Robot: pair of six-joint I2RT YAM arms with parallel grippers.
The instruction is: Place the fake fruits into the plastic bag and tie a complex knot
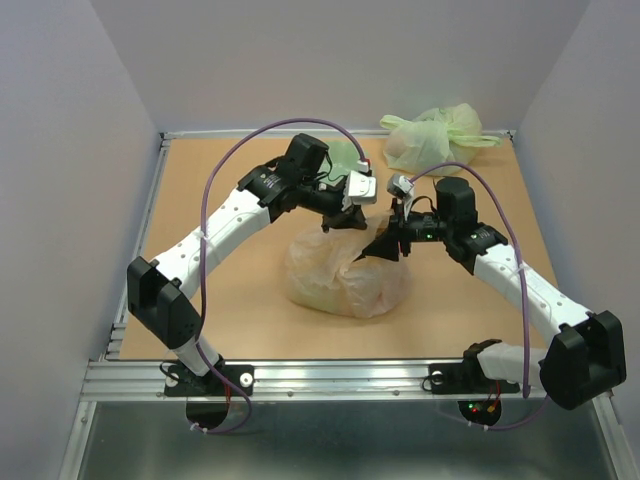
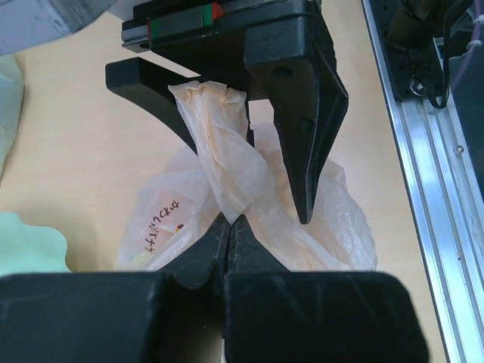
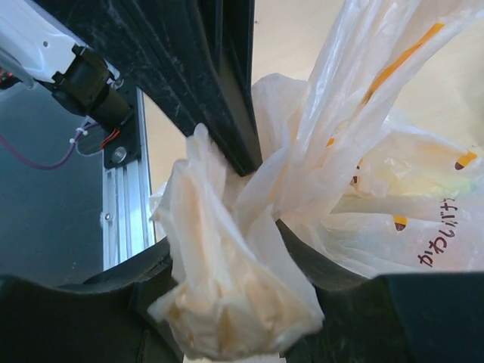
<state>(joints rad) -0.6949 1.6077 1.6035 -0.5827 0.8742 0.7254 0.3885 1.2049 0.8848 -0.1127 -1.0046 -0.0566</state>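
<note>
The left end effector (image 2: 231,227) is clenching the bag's (image 2: 336,227) twisted handle (image 2: 227,151); the handle is running into the right end effector (image 2: 253,185), which is standing released around it.

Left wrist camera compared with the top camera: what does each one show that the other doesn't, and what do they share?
Only the left wrist view: the left gripper pinched shut on a twisted strip of the plastic bag, the right gripper with fingers spread either side of that strip, and dark writing printed on the bag. Only the top view: the whole left arm and right arm, plus a pale green knotted bag at the far right corner. Both: the plastic bag with the two grippers meeting over it.
</note>
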